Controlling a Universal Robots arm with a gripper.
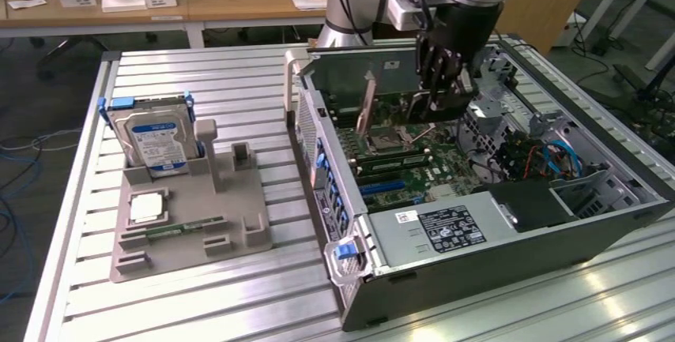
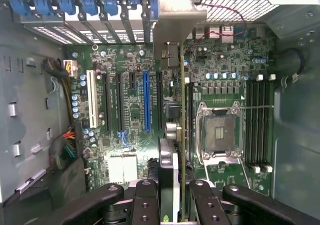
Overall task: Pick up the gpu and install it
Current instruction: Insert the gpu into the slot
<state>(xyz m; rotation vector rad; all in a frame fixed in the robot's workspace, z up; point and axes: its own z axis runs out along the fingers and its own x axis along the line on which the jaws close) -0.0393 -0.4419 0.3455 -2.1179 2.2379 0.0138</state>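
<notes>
Wrist view: I see the gripper [image 2: 172, 201] clamped on the gpu [image 2: 170, 165]. Its black, bolt-studded fingers [image 2: 145, 200] are drawn in against both faces of the card, with only the card's thickness between them. The gpu hangs directly under the gripper, standing on edge over the green motherboard [image 2: 132, 110]. From here it looks like a thin line with a ribbed black block on one face. Its dull grey metal bracket hangs clear of the row of slot covers with blue plastic clips on the rear panel. The card runs alongside the long blue slot [image 2: 146, 100], but well apart from it. I cannot tell whether its bottom edge is seated in a slot. On the card's other side I see the square, silvery CPU socket [image 2: 220, 130].

In the exterior view the gripper [image 1: 441, 101] is down inside the open computer case [image 1: 527, 247], towards its far end. The card's thin tan edge rises just beside it on the exterior view's left. Well apart, further to that view's left, a silver hard drive [image 1: 158, 140] with a blue-white label stands upright in a grey moulded holder [image 1: 195, 231]. The holder sits on the ribbed aluminium table [image 1: 211, 310].
</notes>
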